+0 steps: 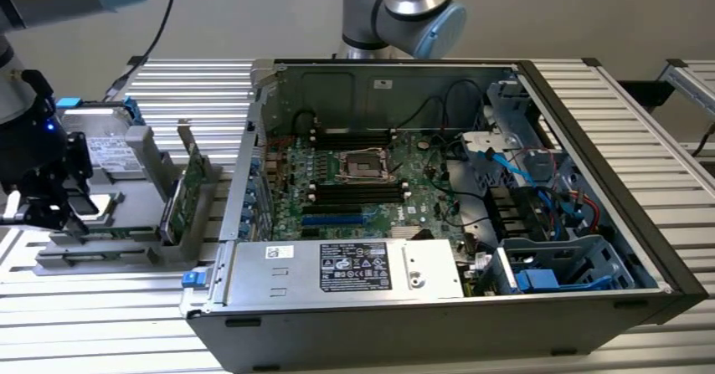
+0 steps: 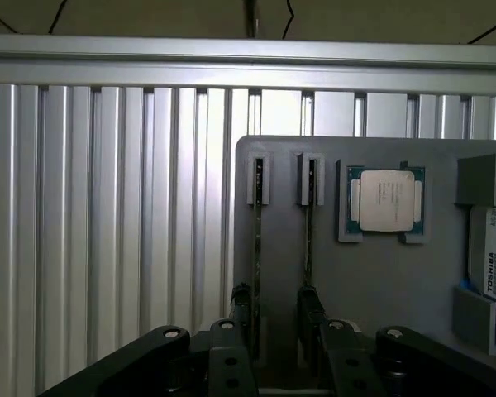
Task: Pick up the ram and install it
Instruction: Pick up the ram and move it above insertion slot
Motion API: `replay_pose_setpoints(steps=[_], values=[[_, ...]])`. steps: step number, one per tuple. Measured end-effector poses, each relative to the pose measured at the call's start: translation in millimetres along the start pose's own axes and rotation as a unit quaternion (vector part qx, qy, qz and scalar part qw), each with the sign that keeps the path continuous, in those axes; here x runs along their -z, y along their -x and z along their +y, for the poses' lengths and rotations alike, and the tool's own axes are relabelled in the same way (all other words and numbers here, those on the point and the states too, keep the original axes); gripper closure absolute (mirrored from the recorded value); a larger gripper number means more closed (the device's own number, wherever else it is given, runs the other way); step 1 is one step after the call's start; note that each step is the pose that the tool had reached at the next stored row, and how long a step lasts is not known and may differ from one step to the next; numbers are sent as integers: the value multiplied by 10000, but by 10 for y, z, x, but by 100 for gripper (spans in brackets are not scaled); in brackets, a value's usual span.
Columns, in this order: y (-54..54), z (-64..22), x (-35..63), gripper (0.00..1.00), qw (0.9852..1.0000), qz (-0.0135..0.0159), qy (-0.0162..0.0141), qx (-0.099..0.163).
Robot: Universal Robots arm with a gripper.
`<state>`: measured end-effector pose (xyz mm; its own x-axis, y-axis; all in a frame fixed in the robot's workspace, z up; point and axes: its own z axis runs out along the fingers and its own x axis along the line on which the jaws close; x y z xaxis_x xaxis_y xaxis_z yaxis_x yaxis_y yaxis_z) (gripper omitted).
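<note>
Desk (image 2: 107, 231): slatted metal, carrying a grey holder (image 2: 380, 289).
Ram (image 2: 257, 240): edge-up in a holder slot, below the fingertips of the gripper (image 2: 274, 310).
Handling: probably light, stiff, fragile; pinch its flat faces mid-length.
Gripper: partly open, gripping nothing.

Rocking a silver-grey arm (image 1: 403, 10) with pale blue joint caps, trailing a thin black cable (image 1: 167, 14), sporting a chunky matte black gripper (image 2: 274, 310) with shiny little screws (image 2: 174, 334), showing off a tiny blue light (image 1: 50, 125).
</note>
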<state>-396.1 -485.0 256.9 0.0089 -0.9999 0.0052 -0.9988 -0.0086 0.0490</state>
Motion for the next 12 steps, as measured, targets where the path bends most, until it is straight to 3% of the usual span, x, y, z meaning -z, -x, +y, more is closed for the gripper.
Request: replay_pose_setpoints(steps=[12], values=[[-19, -26, -219, 64, 10000, 0, 0, 0]])
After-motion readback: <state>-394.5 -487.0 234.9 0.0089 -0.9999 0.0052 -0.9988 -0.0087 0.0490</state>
